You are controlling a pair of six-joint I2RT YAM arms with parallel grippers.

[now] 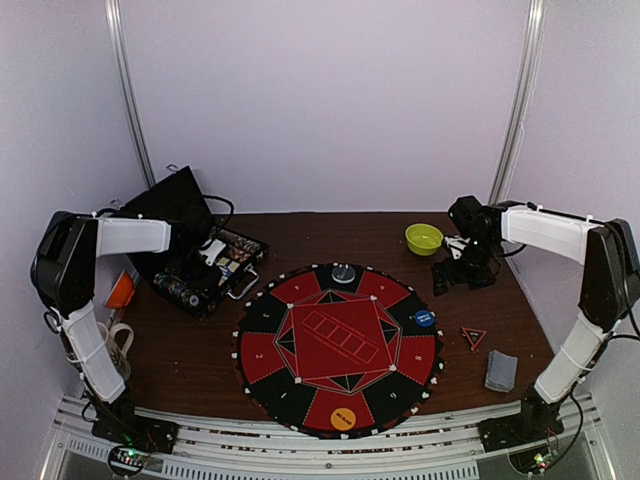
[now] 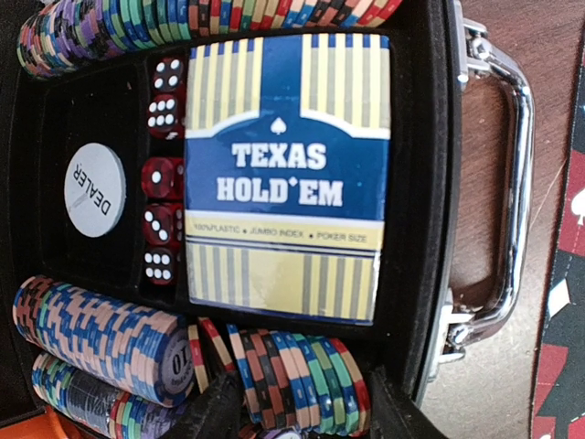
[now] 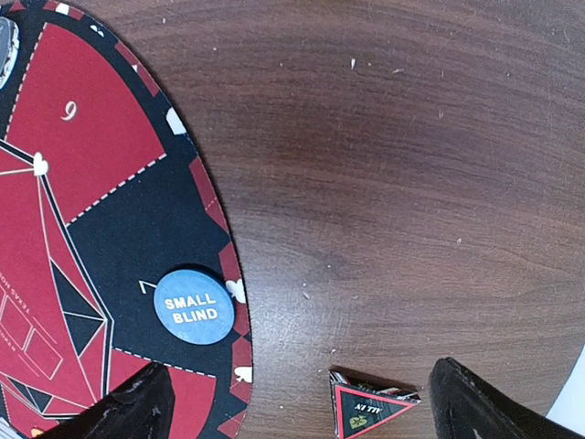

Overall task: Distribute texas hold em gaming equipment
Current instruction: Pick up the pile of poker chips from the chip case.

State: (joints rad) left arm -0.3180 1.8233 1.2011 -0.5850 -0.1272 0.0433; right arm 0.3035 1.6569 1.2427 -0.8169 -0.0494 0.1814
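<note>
Our right pincer (image 3: 302, 407) hangs wide open above the desk (image 3: 384, 165), near the blue button disc (image 3: 193, 305) lying on the mat (image 3: 82, 137). Our left pincer (image 2: 302, 416) straddles poker chips (image 2: 292, 366) inside the case (image 2: 430, 183). We cannot tell whether it grips them.

Noted for you: left arm (image 1: 130, 236) and right arm (image 1: 545, 232) were of one build, with white moulded link shells between bulky black joint housings. Thin black cables ran beside the lower links, which were ribbed with white bands. Each base (image 1: 130, 432) was black. The right arm's fingers (image 3: 484, 407) were matt black, scuffed pale along the edges.
</note>
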